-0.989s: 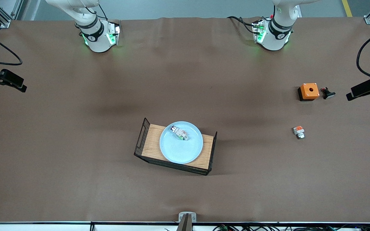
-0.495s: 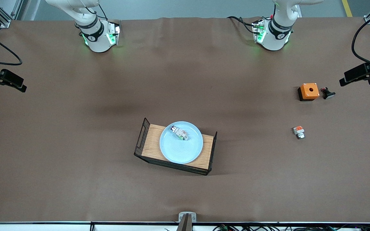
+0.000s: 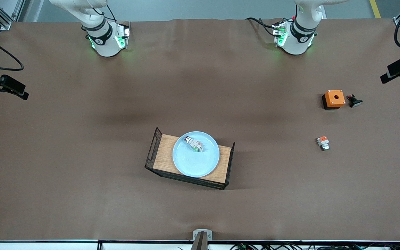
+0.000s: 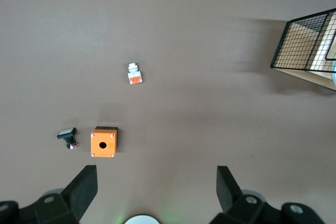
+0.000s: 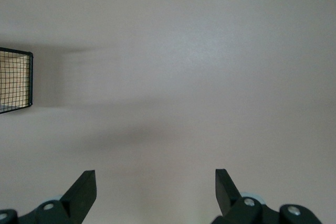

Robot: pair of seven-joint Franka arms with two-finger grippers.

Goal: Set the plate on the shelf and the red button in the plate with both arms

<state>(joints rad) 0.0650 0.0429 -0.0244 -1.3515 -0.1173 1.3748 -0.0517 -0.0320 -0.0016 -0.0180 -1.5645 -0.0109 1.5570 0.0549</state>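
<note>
The pale blue plate [image 3: 196,158] lies on the wooden tray [image 3: 161,156] in the middle of the table. The red button [image 3: 194,143], a small whitish part, lies on the plate. My left gripper [image 4: 156,171] hangs high over the left arm's end of the table, open, with only bare table between its fingers; in the front view the left gripper [image 3: 392,73] shows at the picture's edge. My right gripper [image 5: 155,174] waits high over the right arm's end, open and empty; the front view has the right gripper [image 3: 9,89] at its edge. A wire end of the tray [image 4: 307,45] shows in the left wrist view and the tray [image 5: 16,80] also in the right wrist view.
An orange box with a round hole [image 3: 334,99] [image 4: 103,141] stands toward the left arm's end, with a small black part [image 3: 354,101] [image 4: 67,136] beside it. A small white part with an orange block [image 3: 323,142] [image 4: 135,74] lies nearer the front camera.
My left gripper has drawn back toward its base's side of the table, still open. The right arm, plate and red button have not moved.
</note>
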